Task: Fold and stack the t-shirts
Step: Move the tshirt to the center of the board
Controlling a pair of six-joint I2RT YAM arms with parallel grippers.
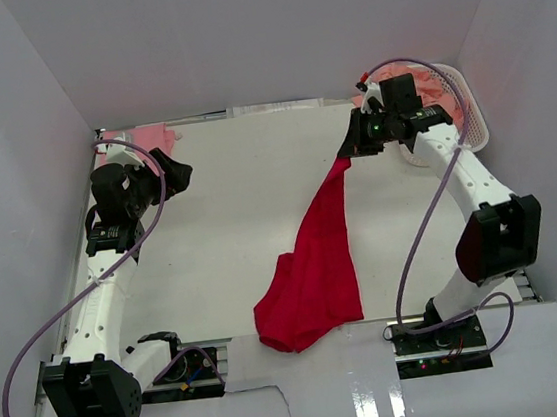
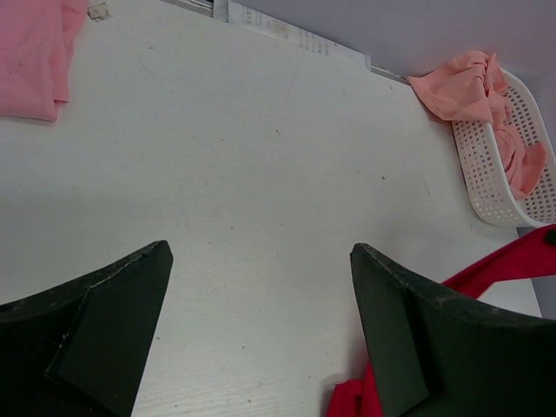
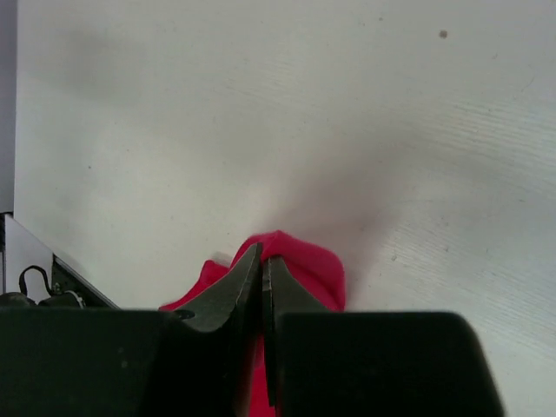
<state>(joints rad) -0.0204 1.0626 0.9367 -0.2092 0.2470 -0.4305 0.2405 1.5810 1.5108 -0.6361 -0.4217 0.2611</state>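
Note:
A bright red t-shirt [image 1: 315,265] hangs stretched from my right gripper [image 1: 350,150] down to the table's near edge, where its lower part lies bunched. My right gripper [image 3: 263,254] is shut on the red t-shirt [image 3: 308,261] at its top end, lifted above the table. My left gripper [image 1: 179,172] is open and empty at the left, above bare table [image 2: 261,252]. A light pink t-shirt [image 1: 140,140] lies folded at the back left, also in the left wrist view [image 2: 35,52]. Salmon-orange t-shirts [image 2: 473,87] spill from the basket.
A white latticed plastic basket [image 1: 469,116] stands at the back right, also in the left wrist view [image 2: 495,174]. White walls enclose the table on three sides. A strip with markings [image 2: 295,33] runs along the back edge.

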